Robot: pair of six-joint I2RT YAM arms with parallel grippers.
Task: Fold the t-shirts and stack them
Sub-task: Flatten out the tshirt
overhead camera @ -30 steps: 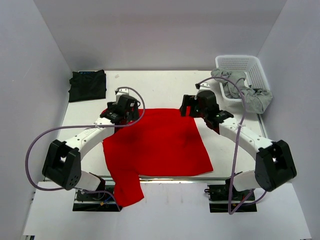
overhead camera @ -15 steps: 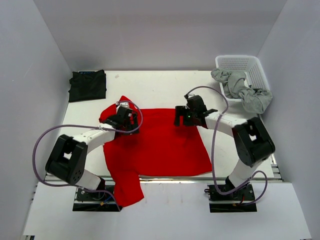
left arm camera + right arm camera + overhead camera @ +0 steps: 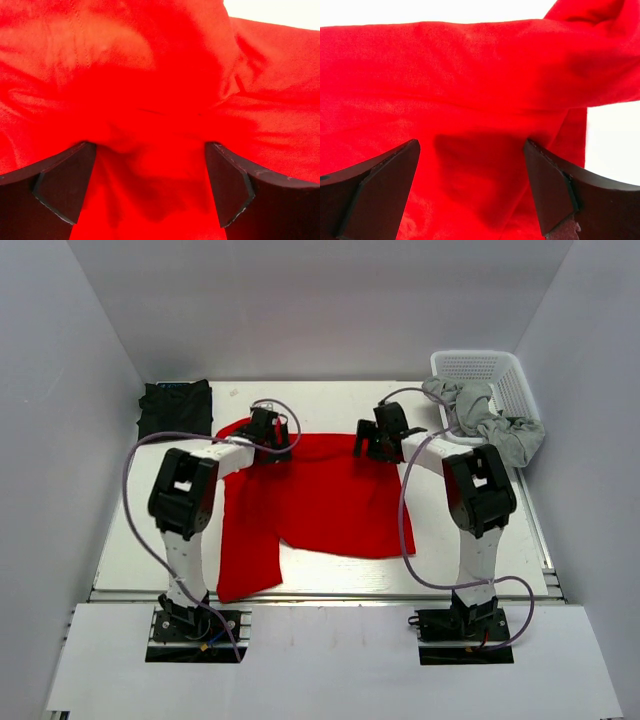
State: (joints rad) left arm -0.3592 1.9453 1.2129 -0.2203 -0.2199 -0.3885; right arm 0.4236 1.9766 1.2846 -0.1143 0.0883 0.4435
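The red t-shirt [image 3: 320,505] lies spread on the white table [image 3: 330,400], its far edge bunched and one sleeve hanging toward the near left. My left gripper [image 3: 268,436] is over its far left corner and my right gripper [image 3: 372,443] is over its far right corner. In the left wrist view the jaws stand wide apart over rumpled red cloth [image 3: 150,75], gripper [image 3: 150,150] open. In the right wrist view the gripper [image 3: 471,150] is also open over red cloth [image 3: 460,75]. The black t-shirt [image 3: 175,410] lies folded at the far left.
A white lattice basket [image 3: 500,368] stands at the far right with grey cloth [image 3: 495,430] spilling over its near rim. Grey walls close in the table on both sides and at the back.
Both arms have swung away to the far side of the shirt. The red shirt has been drawn farther back on the table, its near edge now back from the front edge.
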